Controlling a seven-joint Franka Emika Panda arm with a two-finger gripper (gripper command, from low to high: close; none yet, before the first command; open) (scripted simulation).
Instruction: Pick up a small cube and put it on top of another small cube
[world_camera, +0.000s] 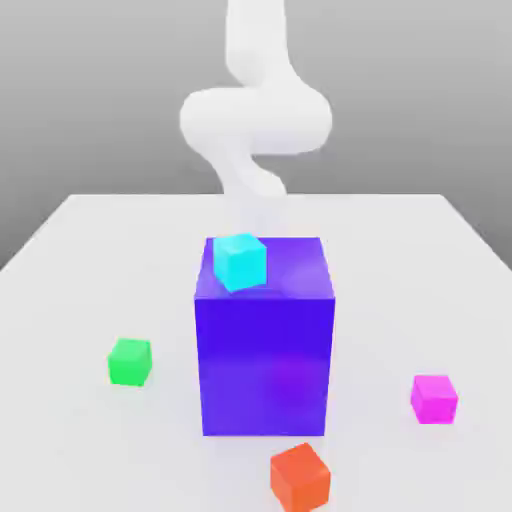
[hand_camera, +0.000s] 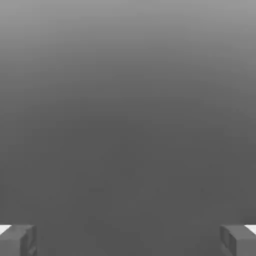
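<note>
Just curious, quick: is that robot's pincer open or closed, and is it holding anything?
Pincer: open wide, with nothing between its fingers.

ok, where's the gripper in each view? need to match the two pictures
Exterior view: the white arm that carries it stands top centre, behind the blue block.
Hand view: the gripper has its jaws wide open, with one grey fingertip at each side of the frame and nothing between them.
Shared landmark: the plain grey backdrop, which the hand view faces too.
</note>
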